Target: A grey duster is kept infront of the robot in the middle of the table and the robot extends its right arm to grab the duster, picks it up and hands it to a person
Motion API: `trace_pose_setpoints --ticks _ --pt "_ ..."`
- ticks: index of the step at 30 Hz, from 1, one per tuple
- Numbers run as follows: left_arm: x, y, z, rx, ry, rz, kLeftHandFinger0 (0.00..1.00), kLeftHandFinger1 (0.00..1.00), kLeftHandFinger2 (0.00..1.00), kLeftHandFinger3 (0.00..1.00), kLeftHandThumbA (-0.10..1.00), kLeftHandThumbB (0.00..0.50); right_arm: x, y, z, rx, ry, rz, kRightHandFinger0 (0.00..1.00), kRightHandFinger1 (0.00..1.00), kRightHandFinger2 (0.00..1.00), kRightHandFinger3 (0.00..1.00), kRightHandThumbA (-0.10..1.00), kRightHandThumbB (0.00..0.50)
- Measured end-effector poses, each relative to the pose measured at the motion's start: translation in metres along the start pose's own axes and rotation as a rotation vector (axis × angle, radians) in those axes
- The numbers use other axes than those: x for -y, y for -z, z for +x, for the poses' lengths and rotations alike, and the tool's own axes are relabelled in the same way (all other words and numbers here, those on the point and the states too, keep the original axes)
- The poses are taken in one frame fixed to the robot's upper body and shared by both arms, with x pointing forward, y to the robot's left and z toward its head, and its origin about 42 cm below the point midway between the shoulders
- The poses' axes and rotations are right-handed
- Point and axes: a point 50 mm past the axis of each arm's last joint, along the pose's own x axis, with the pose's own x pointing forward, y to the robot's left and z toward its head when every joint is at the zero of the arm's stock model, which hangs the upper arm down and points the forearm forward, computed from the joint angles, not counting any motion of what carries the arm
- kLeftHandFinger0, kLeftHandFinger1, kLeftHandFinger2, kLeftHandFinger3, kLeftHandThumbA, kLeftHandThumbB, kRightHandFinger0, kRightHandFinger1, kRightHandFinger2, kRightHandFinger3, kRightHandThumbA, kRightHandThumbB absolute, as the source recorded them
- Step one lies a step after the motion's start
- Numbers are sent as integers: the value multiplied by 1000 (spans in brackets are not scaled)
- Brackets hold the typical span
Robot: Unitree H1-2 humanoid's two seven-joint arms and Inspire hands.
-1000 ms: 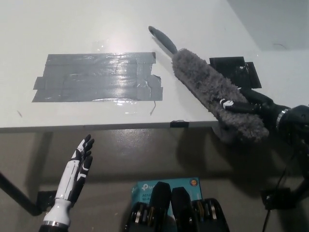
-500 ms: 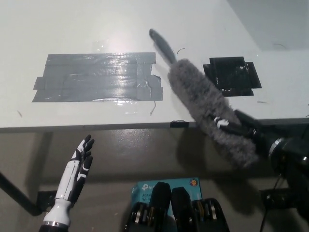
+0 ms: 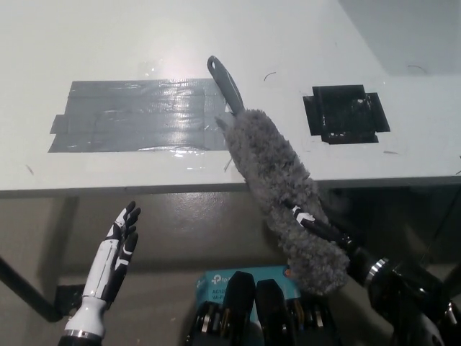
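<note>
1. The grey duster (image 3: pixel 277 184) is off the counter (image 3: pixel 108 43), held up at a slant: its fluffy head runs from near the counter's front edge down toward the lower right, and its grey handle (image 3: pixel 225 78) points up and to the left over the counter top.

2. The black right hand (image 3: pixel 328 231) grips the duster low on the fluffy head, its fingers buried in the fibres — only a white-marked part of it shows clearly. The hand looks pressed tight around the duster, though the fluff hides most of the grip.

3. The black right arm (image 3: pixel 400 288) comes in from the lower right corner, below the counter's front edge.

4. The white left hand (image 3: pixel 115 249) rests at the lower left, below the counter edge and well apart from the duster, its fingers straight and slightly spread, holding nothing.

5. On the counter lies a wide patch of grey tape (image 3: pixel 140 115), shiny in places; the duster's handle crosses over its right end.

6. Farther right on the counter sits a smaller patch of black tape (image 3: pixel 344 114), clear of the duster.

7. Under the counter, near the bottom middle, a teal box (image 3: pixel 216 277) with white lettering shows — the tip of the duster's head hangs just beside it in the view.

8. A dark bar (image 3: pixel 21 292) runs across the floor at the lower left corner.
</note>
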Motion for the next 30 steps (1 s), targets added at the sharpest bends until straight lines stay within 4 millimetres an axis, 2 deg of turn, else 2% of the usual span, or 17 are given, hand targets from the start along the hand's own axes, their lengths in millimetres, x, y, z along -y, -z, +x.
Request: trace_pose_setpoints --ticks 7,12,15,17,19,21,30 --pt "0 0 0 0 0 0 990 1000 1000 1000 1000 234 -14 -4 -7 65 -21 101 0 307 856 1000 -100 104" --pt "0 0 0 0 0 0 991 1000 1000 1000 1000 242 -19 -9 -10 100 -30 154 0 304 851 1000 -100 118" --pt "0 0 0 0 0 0 994 1000 1000 1000 1000 252 -22 -16 -13 133 -36 194 0 266 825 891 -100 118" --pt "0 0 0 0 0 0 1000 1000 1000 1000 1000 251 -24 -20 -14 152 -36 215 0 300 841 965 -100 110" --pt "0 0 0 0 0 0 1000 1000 1000 1000 1000 249 -25 -24 -16 166 -39 235 0 347 813 1000 -100 99" --pt "0 0 0 0 0 0 1000 1000 1000 1000 1000 247 -28 -28 -17 185 -45 265 0 385 807 1000 -100 100" --pt "0 0 0 1 0 0 1000 1000 1000 1000 1000 237 -33 -34 -18 213 -52 378 0 417 819 1000 -100 95"
